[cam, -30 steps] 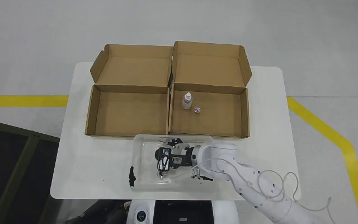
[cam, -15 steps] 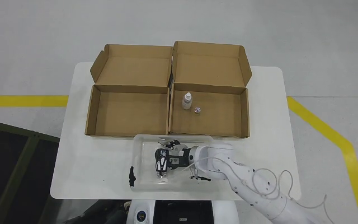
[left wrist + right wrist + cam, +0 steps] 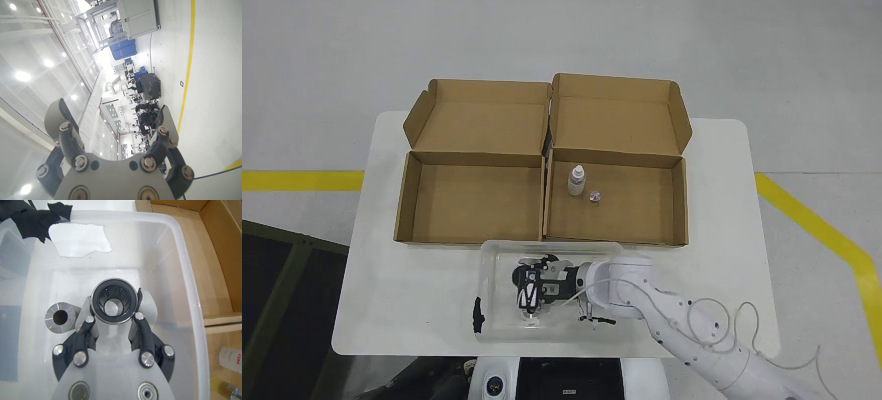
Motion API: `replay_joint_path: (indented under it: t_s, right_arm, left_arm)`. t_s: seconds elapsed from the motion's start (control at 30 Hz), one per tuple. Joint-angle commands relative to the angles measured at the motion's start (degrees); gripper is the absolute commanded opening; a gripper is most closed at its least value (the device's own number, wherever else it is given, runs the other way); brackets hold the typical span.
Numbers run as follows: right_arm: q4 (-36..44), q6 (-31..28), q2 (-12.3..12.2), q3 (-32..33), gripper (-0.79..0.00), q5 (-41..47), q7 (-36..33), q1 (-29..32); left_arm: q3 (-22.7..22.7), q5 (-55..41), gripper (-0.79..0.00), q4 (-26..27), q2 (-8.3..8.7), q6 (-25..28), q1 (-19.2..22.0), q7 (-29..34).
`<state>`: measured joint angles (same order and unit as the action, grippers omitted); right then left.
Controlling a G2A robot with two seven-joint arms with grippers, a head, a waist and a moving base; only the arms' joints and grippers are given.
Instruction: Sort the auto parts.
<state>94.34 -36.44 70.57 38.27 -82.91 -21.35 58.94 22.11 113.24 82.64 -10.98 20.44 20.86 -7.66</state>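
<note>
My right gripper (image 3: 115, 300) is inside the clear plastic bin (image 3: 181, 275), closing on a steel linear bearing (image 3: 130, 306) with a black bore, seen end-on. A plain steel bushing (image 3: 66, 321) with a small hole lies right beside one finger on the bin floor. In the top view the same gripper (image 3: 530, 288) sits in the left half of the bin (image 3: 617, 250). My left gripper (image 3: 111, 109) points level, out across the room, open, with nothing between its fingers.
Two open cardboard boxes stand behind the bin: the left box (image 3: 470, 203) is bare, while the right box (image 3: 642, 205) holds a white bottle (image 3: 576, 180) and a small part (image 3: 593, 196). Black tape (image 3: 478, 315) hangs at the bin's left end.
The right gripper has shifted slightly to the left inside the bin, now closing on the bearing. The boxes and their contents have not moved.
</note>
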Motion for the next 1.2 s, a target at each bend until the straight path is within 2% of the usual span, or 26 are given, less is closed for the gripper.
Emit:
replay_joint_path:
  t_s: [0.0,0.1,0.17,0.73,1.17]
  right_arm:
    - [0.1,-0.1,0.0,0.1,-0.545,-0.2,0.3,0.0]
    - [0.4,-0.4,0.0,0.2,-0.653,-0.3,0.9,0.2]
    - [0.8,-0.7,0.0,0.4,-0.785,-0.3,1.1,0.4]
    - [9.4,-2.3,-1.0,4.6,-0.785,0.6,2.6,3.2]
    - [12.7,-2.4,-1.2,7.1,-0.785,2.7,4.5,3.7]
  left_arm:
    - [0.0,0.0,0.0,0.0,0.0,0.0,0.0,0.0]
    - [0.0,0.0,0.0,0.0,0.0,0.0,0.0,0.0]
    - [0.0,0.0,0.0,0.0,0.0,0.0,0.0,0.0]
    - [0.0,0.0,0.0,0.0,0.0,0.0,0.0,0.0]
    - [0.0,0.0,0.0,0.0,0.0,0.0,0.0,0.0]
